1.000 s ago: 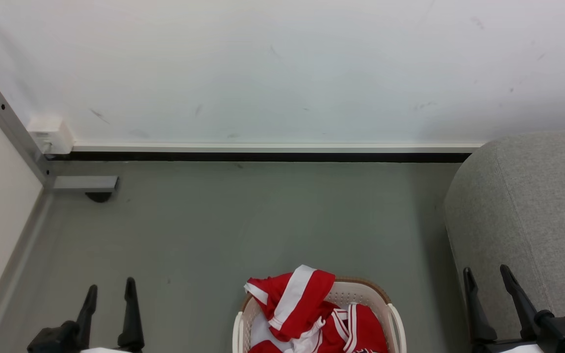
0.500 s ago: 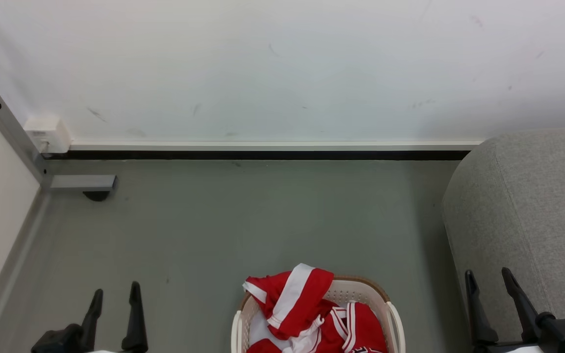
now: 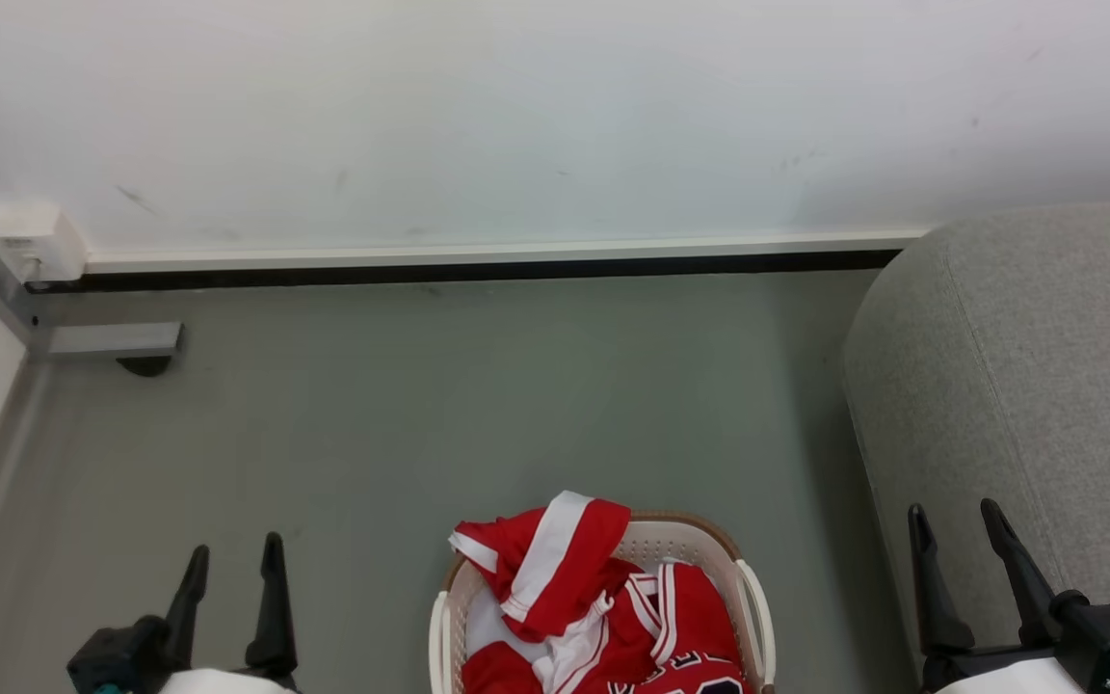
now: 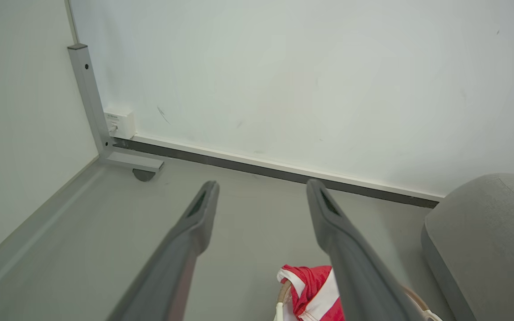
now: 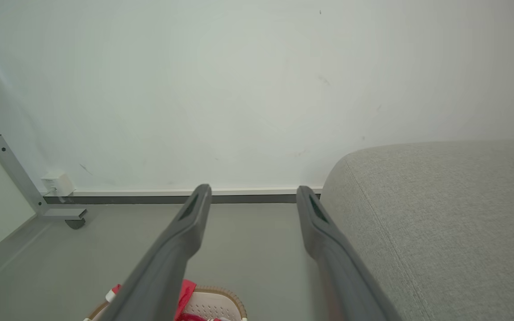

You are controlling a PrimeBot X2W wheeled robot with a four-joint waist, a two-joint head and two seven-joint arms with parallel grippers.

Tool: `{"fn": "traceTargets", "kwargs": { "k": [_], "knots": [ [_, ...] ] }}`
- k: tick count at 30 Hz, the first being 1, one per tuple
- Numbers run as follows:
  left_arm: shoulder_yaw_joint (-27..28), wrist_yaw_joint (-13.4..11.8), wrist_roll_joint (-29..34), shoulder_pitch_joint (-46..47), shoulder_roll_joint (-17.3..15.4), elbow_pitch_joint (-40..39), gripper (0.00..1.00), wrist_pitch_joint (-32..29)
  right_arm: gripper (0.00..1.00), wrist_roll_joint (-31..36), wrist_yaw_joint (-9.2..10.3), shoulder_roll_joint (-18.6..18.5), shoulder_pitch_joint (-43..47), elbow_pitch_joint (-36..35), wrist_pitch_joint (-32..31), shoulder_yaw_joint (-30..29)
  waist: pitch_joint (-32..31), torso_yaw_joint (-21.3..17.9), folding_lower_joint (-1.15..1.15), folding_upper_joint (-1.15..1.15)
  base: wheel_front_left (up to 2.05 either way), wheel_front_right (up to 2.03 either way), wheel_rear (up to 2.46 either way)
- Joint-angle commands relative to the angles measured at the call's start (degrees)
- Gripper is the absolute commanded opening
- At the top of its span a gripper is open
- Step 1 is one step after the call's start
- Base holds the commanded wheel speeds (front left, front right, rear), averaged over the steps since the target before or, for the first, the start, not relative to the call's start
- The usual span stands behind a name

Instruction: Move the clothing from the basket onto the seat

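The left gripper and the right gripper both hold their jaws wide apart with nothing between them, fingers pointing toward the wall. The basket sits on the floor between the two grippers, nearer the right one, with the red and white clothing heaped inside it. The sofa rises just beside the right gripper's fingers, well apart from the left

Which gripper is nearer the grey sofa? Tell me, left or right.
Right. The right gripper is open beside the grey sofa; the left gripper, also open, is across the laundry basket from it.
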State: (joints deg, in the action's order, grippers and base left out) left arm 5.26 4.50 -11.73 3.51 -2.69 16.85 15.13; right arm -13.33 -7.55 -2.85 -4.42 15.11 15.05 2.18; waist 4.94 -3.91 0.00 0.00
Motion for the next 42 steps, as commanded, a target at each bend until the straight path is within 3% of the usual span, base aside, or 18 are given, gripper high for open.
{"fn": "traceTargets", "kwargs": {
  "k": [1, 8, 18, 28, 42],
  "knots": [
    [-0.1, 0.2, 0.6, 1.0, -0.4, -0.1, 1.0, 0.0, 1.0, -0.2, 0.12, -0.1, -0.7, -0.3, 0.2, 0.1, 1.4, -1.2, 0.0, 0.0, 0.0, 0.0, 0.0],
    [-2.5, 1.5, 3.4, 6.0, -0.4, 1.8, 1.0, 0.0, 1.0, 0.0, 0.12, -0.1, -3.5, -2.3, 0.1, 0.8, 6.5, -4.9, 0.0, 0.0, 0.0, 0.0, 0.0],
    [-12.0, 2.4, 8.0, 21.5, -0.5, 17.2, 1.0, -1.8, 1.0, 0.3, 0.12, -0.1, -8.2, -7.4, 0.1, 2.4, 17.5, -8.6, 0.0, 0.0, 0.0, 0.0, 0.0],
    [-18.4, -0.5, 10.7, 33.6, -0.4, 34.1, 1.0, -7.4, 1.0, -1.0, 0.12, -0.1, -13.1, -11.9, 0.1, 4.8, 27.5, -11.2, 0.0, 0.0, 0.0, 0.0, 0.0],
    [-22.6, -5.7, 10.2, 45.5, -0.4, 47.3, 1.0, -9.9, 1.0, -2.7, 0.12, -0.1, -16.2, -14.9, 0.1, 6.2, 35.9, -12.7, 0.0, 0.0, 0.0, 0.0, 0.0]
  ]
}}
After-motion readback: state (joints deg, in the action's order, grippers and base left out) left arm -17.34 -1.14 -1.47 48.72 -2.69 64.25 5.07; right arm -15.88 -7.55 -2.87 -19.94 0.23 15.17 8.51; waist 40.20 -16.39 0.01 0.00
